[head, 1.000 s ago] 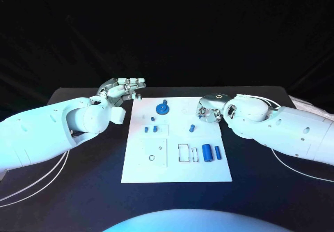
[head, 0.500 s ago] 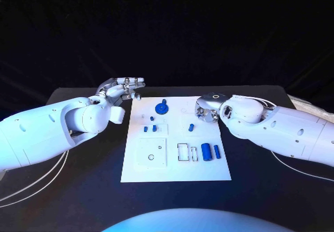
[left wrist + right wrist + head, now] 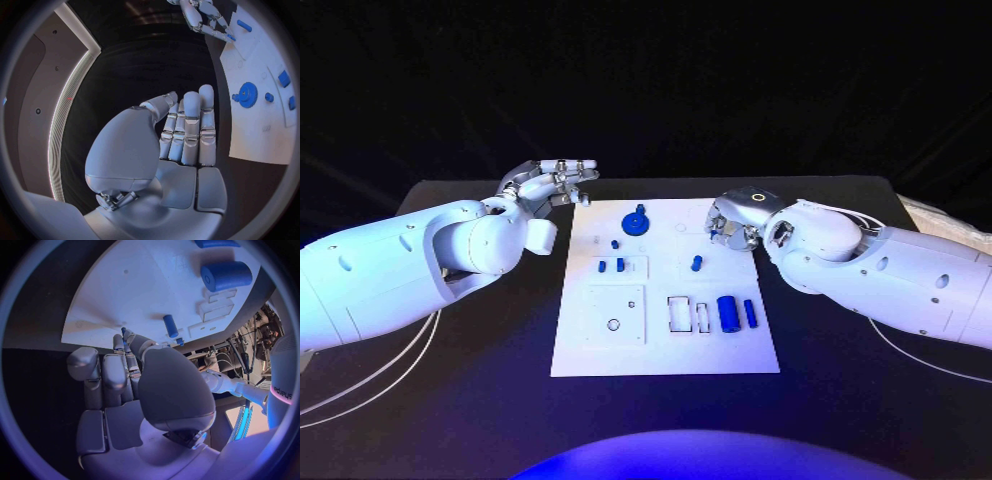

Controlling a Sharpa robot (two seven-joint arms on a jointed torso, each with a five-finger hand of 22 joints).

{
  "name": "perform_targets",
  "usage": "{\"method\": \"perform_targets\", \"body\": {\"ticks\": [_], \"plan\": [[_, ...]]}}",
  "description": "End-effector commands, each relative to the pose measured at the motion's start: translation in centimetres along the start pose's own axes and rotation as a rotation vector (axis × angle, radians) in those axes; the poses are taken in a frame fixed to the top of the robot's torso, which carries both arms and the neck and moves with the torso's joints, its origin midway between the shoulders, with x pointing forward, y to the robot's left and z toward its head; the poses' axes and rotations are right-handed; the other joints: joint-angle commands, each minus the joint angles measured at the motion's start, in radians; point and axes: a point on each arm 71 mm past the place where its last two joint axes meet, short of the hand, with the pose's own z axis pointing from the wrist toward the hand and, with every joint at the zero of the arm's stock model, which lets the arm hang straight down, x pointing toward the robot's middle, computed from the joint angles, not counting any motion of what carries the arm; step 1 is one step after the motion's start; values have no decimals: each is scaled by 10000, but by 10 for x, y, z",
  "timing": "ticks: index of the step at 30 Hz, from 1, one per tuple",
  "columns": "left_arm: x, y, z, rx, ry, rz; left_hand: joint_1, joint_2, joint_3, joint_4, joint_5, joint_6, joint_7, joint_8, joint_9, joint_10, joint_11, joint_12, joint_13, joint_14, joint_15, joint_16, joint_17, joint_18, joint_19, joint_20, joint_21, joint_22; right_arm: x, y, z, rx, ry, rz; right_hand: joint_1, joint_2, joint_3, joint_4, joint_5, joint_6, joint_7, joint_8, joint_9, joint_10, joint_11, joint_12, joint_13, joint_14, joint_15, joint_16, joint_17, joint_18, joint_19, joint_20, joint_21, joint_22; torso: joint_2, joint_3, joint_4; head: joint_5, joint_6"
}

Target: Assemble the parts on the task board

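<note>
The white task board lies mid-table. On it are a blue gear, small blue pegs and a thick blue cylinder beside a slimmer bar. My left hand hovers off the board's far left corner. Its fingers are straight, side by side, and hold nothing. My right hand hangs over the board's right edge near the far corner, fingers curled down. A blue speck shows at their tips; whether it is held is unclear.
Black table surrounds the board, with bare room at the front and on both sides. Both white forearms reach in over the table's left and right parts. The board has empty rectangular recesses near the cylinder.
My right hand has shifted slightly toward the board's far edge and its forearm has swung. My left hand has hardly moved. The parts on the board lie as before.
</note>
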Motion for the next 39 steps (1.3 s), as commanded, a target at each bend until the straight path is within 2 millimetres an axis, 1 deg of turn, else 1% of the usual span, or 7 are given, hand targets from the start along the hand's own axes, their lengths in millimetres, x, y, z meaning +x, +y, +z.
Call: {"method": "perform_targets", "body": {"ticks": [1,10,14,19,24,29,39], "plan": [[1,-1,0,70,120,-87,-8,102,-55,11,-16,68,-3,61,8,43,24,24,8,19,25,-33,-17,122,-60,4,-41,-9,-9,0,-1,107,-602,691,16,153,35,-50,-7,49,-1,14,-2,64,-19,41,-4,316,-89,-15,-4,-56,57,-19,46,15,-9,-5,-7,-9,1],[2,-1,0,58,173,-102,-10,97,-76,-2,-13,42,7,57,0,7,33,41,3,9,29,-44,-40,119,-65,4,-57,-19,-22,10,-9,-189,-762,1454,5,147,47,-62,-14,52,13,12,3,71,-8,26,-12,313,-88,-20,-13,-57,62,-21,54,25,-16,-14,-9,14,-3],[2,0,1,51,195,-109,-10,97,-76,-2,-13,42,7,57,0,7,33,41,3,9,29,-44,-40,119,-65,4,-57,-19,-24,31,-13,-775,-661,1939,4,151,62,-73,-15,53,21,9,6,75,-2,14,-18,311,-90,-16,-10,-57,64,-23,59,30,-10,-5,-4,107,10],[4,0,1,41,243,-123,-15,96,-88,-7,-12,28,13,54,-4,-13,38,52,0,4,33,-49,-53,117,-68,5,-65,-24,-23,64,-15,-1621,-432,2327,2,155,80,-87,-10,50,30,4,9,77,4,-1,-25,306,-91,-28,-28,-55,61,-25,55,20,-13,-24,7,227,-4],[5,1,1,9,303,-136,-15,96,-88,-7,-12,28,13,54,-4,-13,38,52,0,4,33,-49,-53,117,-68,5,-65,-24,-12,97,-15,-2457,23,2510,-8,160,93,-94,-4,43,38,-3,11,77,11,-16,-33,302,-88,-36,-40,-53,58,-25,53,11,-2,-23,12,427,-47],[8,3,2,-18,372,-153,-19,98,-95,-7,-12,24,14,55,-5,-19,40,58,0,2,35,-51,-59,116,-69,6,-69,-27,8,120,-10,-2914,662,2558,-39,166,113,-104,-1,30,49,-16,15,61,25,-55,-51,297,-81,-39,-48,-49,44,-23,38,-22,-1,-39,4,614,-116],[11,4,3,-39,449,-174,-19,98,-95,-7,-12,24,14,55,-5,-19,40,58,0,2,35,-51,-59,116,-69,6,-69,-27,33,140,-4,-3241,1317,2493,-60,174,130,-114,2,21,56,-25,19,48,34,-84,-65,297,-75,-30,-40,-51,46,-20,45,-12,4,-20,-10,777,-192]]}}
